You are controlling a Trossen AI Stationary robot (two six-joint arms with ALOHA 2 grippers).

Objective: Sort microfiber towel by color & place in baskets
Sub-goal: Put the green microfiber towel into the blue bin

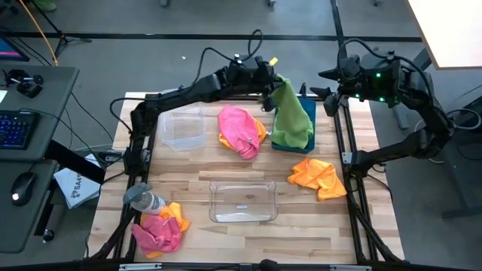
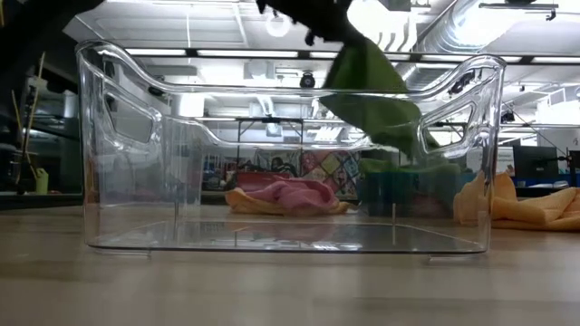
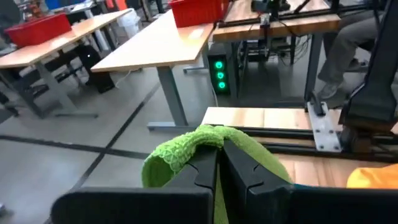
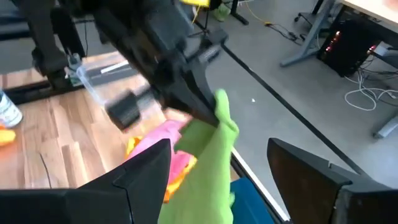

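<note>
clear basket (image 2: 290, 154) nearest, near table's middle. beyond, left gripper (image 1: 269, 89) pinching green towel (image 1: 290, 113) above blue basket (image 1: 307, 128) at back edge; could snag its rim, drape outside. right gripper (image 4: 217, 180) wide, waiting beside.

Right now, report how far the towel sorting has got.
Barely started. Left gripper holds a green towel over the blue basket. Both clear baskets are empty. Pink and orange towels lie on the table. Right gripper waits open.
</note>
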